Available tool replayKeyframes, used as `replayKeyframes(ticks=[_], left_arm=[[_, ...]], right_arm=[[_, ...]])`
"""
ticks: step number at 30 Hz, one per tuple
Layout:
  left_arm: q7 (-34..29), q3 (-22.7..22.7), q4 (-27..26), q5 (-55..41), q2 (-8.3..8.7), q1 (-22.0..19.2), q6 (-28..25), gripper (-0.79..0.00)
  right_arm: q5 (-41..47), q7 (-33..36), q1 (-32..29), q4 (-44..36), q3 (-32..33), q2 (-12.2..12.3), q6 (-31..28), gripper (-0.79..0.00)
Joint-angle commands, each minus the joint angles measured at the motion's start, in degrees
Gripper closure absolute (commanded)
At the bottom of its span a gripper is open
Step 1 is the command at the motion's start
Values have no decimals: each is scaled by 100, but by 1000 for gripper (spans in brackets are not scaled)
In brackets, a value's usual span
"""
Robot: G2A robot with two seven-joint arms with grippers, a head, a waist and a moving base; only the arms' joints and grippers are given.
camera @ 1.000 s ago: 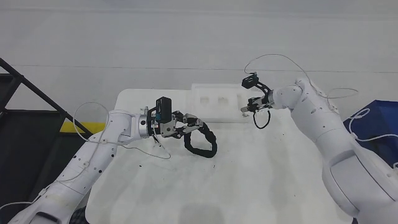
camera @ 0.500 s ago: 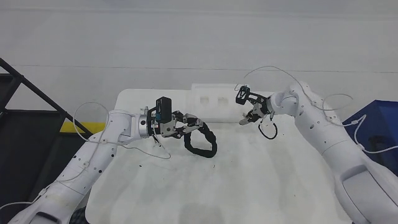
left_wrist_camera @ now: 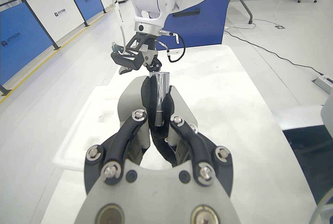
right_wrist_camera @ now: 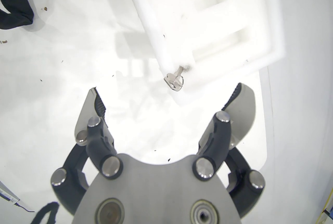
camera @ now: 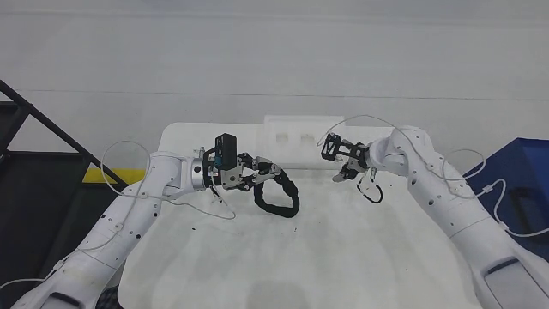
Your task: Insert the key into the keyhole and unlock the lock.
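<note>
Left gripper (left_wrist_camera: 155, 101): pinching the lock (left_wrist_camera: 160, 90) above the table (camera: 360, 249).
Right gripper (right_wrist_camera: 167, 93): spread wide, 3 o'clock from the lock.
Key (right_wrist_camera: 174, 80): stuck in the foam tray (right_wrist_camera: 208, 35), at its 4 o'clock corner.

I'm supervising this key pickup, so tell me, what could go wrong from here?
The key is stuck into the edge of the foam tray; the open right gripper might pinch foam too, or drag the tray. The key looks small, so it could twist in the grasp and misalign with the lock held by the left gripper.
</note>
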Motion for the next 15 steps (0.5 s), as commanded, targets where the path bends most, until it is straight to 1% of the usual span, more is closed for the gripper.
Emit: replayKeyframes(ticks=[1,2,3,5,15], left_arm=[[0,0,0,0,0,0,0,0],[0,0,0,0,0,0,0,0],[0,0,0,0,0,0,0,0],[0,0,0,0,0,0,0,0],[0,0,0,0,0,0,0,0]], right_arm=[[-24,-27,-19,-2,-2,-2,47,-659],[-10,-46,-22,19,8,-6,99,-646],[5,-69,-18,47,11,-15,159,-659],[74,-125,-17,96,22,-27,210,-785],[74,-125,-17,96,22,-27,210,-785]])
